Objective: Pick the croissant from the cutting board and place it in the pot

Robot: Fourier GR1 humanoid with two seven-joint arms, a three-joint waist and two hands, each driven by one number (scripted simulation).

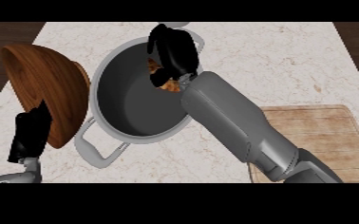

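My right hand [174, 52] hangs over the far right rim of the grey pot [105, 78], fingers curled round the croissant [165, 83]. Only golden-brown bits of the croissant show under the hand, over the pot's dark inside. The right forearm reaches up from the lower right, crossing the near left corner of the wooden cutting board [319, 130], which lies bare at the right. My left hand [29, 135] rests open at the lower left edge, fingers up, in front of the wooden bowl.
A large brown wooden bowl [45, 88] stands tilted against the pot's left side. The pot has a grey loop handle [98, 149] toward me and another at the far side. The counter is pale marble.
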